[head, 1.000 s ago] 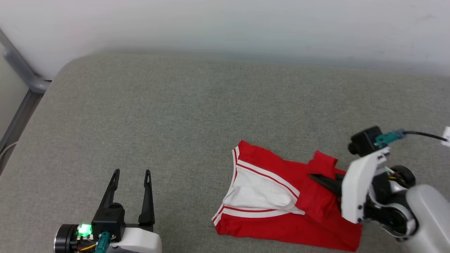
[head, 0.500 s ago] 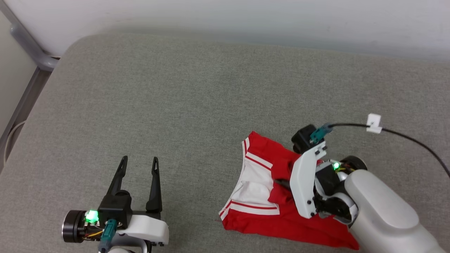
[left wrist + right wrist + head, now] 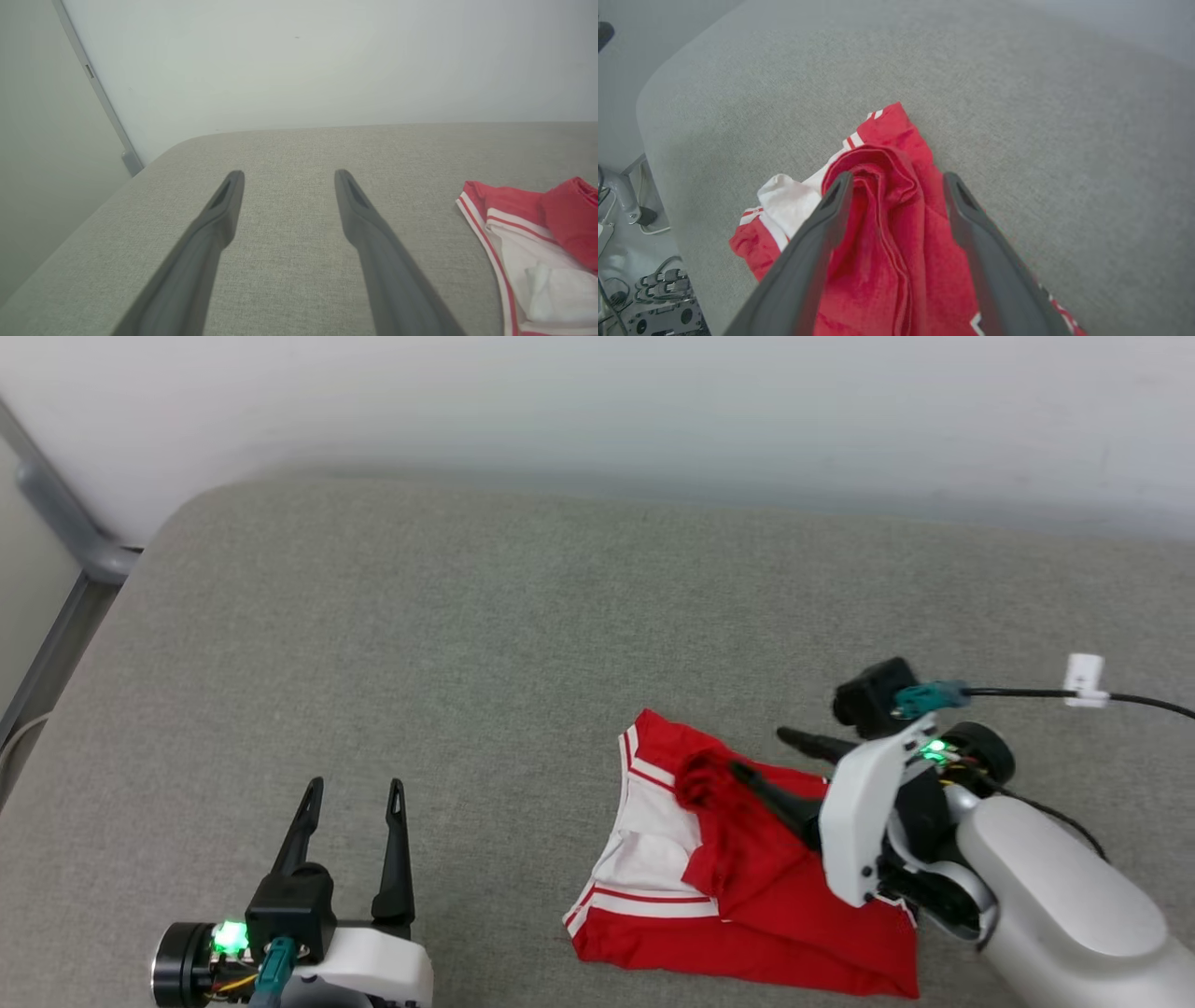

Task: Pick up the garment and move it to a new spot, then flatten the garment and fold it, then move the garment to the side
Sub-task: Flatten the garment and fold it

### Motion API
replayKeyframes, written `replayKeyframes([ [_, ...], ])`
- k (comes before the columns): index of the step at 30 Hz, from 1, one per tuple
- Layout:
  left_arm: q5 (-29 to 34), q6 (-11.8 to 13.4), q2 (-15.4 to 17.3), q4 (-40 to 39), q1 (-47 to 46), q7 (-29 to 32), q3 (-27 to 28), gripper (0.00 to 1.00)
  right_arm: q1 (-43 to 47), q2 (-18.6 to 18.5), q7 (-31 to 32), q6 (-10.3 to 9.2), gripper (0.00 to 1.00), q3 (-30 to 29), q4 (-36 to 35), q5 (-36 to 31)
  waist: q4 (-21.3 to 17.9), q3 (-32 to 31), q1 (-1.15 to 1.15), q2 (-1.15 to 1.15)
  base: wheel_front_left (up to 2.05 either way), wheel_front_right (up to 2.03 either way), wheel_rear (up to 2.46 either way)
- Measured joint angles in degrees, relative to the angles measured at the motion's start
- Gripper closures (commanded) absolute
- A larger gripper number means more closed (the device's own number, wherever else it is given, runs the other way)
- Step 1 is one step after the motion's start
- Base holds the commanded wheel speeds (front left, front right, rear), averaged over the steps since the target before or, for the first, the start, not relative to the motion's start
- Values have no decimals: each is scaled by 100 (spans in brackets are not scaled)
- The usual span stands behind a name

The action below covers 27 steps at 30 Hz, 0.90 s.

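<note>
The garment [image 3: 747, 915], a red jersey with a white panel and striped trim, lies partly folded at the front right of the grey padded table [image 3: 467, 663]. My right gripper [image 3: 756, 750] hovers open at its far edge. A bunched red fold [image 3: 887, 196] lies loose between its fingers in the right wrist view, where the gripper [image 3: 896, 176] points at the fold's tip. My left gripper [image 3: 354, 786] stands open over bare table at the front left, apart from the cloth. In the left wrist view the gripper [image 3: 288, 173] holds nothing, and the garment [image 3: 528, 247] lies to its right.
A pale wall runs behind the table. A grey metal frame [image 3: 65, 532] stands past the table's rounded left corner. A black cable [image 3: 1027, 692] trails from my right wrist. Cables and equipment [image 3: 658, 298] sit on the floor beyond the table edge.
My right gripper carried a red fold leftward over the white panel, then opened and let it go. The head camera shifted between frames. The left gripper stayed open.
</note>
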Motion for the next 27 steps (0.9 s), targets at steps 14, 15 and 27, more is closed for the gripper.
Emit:
replayKeyframes([
  [14,-9,-107,16,-120,328,0,130,0,1371,-193,-2259,0,0,-2124,-734,-1916,-509,-451,-1,0,0,0,0],
  [15,-9,-124,15,-126,352,0,122,0,1511,-101,-2381,-1,0,-2338,-760,-2036,-539,-482,0,0,0,0,0],
  [27,-10,-225,19,-141,437,0,134,0,2932,1044,-3215,0,0,-4211,-1741,-3160,-711,-665,0,0,0,0,0],
])
